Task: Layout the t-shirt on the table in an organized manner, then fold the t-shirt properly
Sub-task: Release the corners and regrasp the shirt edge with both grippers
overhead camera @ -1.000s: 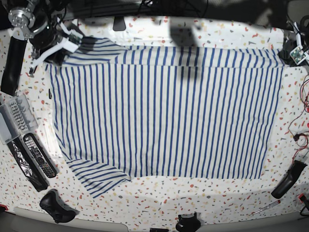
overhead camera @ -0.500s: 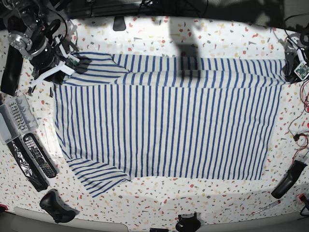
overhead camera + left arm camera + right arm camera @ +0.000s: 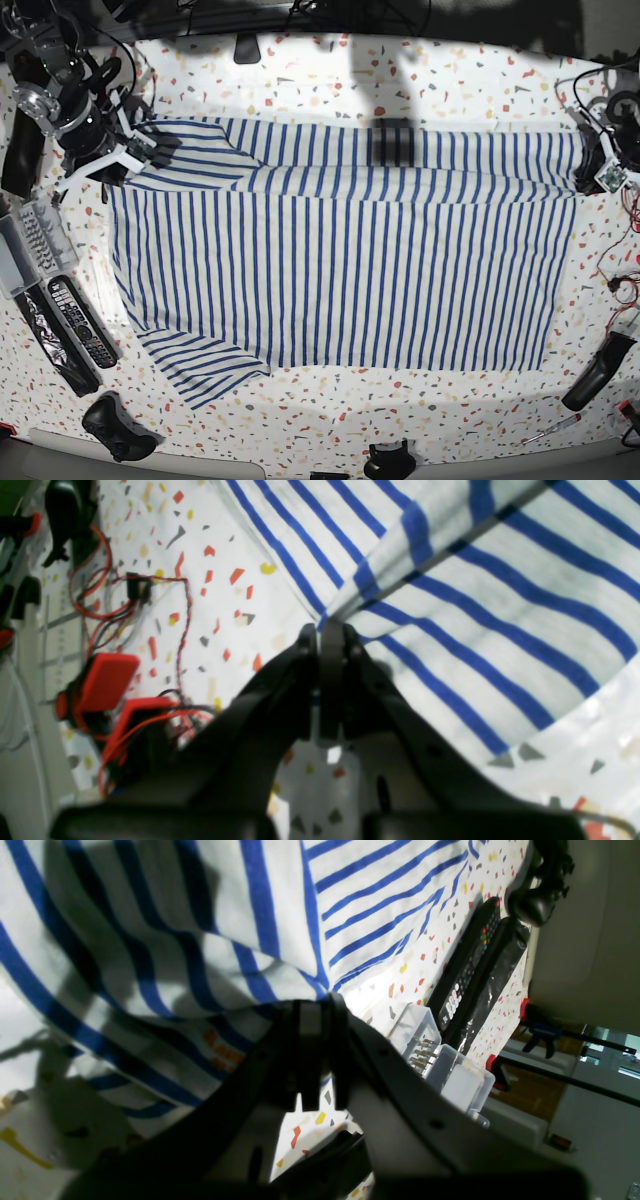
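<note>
My left end effector (image 3: 325, 630) is closed on the t-shirt (image 3: 340, 270), pinching a raised fold of it at the right of the base view. My right end effector (image 3: 320, 1002) is closed on the same cloth at the upper left of the base view, its tips gripping the edge of another fold. Between my two grips the folded band of fabric runs across the upper part of the frame, with a strip of the shirt showing above it and the broad striped body spreading below it through the middle. At the lower left of the frame one sleeve sticks out at a slant, its stripes running at an angle to those of the body.

The shirt lies on the speckled counter (image 3: 320, 425). Along the left side of the base view I see a clear plastic box (image 3: 17, 255), and below it a black remote (image 3: 83, 322) with a dark packet (image 3: 57, 340) just beside it. In the left wrist view, red wires (image 3: 107, 612) curl over the counter at the upper left. In the base view, a black-handled tool (image 3: 598, 370) lies at the lower right, apart from the shirt.
</note>
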{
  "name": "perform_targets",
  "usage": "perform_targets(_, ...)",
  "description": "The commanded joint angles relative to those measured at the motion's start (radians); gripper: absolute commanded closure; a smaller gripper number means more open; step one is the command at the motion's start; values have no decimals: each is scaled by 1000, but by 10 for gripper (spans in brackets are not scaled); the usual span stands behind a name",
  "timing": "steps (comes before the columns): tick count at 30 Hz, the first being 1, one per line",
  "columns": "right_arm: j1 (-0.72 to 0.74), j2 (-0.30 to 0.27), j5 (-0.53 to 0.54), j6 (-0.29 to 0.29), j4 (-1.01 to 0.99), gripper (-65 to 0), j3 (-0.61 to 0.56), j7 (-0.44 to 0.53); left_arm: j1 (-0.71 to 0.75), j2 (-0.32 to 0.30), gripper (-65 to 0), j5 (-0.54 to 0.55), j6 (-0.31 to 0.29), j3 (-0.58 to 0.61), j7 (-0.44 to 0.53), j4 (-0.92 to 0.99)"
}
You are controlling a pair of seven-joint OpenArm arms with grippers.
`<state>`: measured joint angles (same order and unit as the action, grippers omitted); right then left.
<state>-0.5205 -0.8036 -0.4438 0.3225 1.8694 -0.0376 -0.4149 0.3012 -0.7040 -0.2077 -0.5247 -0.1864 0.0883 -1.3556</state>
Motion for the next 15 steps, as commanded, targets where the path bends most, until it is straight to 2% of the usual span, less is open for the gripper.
perform_targets(1,6,-19,-15,-16,8,0,11,-10,-24,-25,0,8,23,-4,10,-5)
perform_targets(5,11,-19,-6,-18,3,0,11,-4,-59,-24,0,8,23,12,10,14)
perform_targets(9,42,-19,61,-16,-8,0,11,-3,-74,-23,0,8,24,12,-12,28)
perform_targets(13,55,-19,62,-15,-21,0,11,-3,-69,-22,0,12,24,12,-20,28)
perform_targets(15,54,-19,62,-14,-28,0,11,-3,-69,-23,0,48,23,12,-20,28)
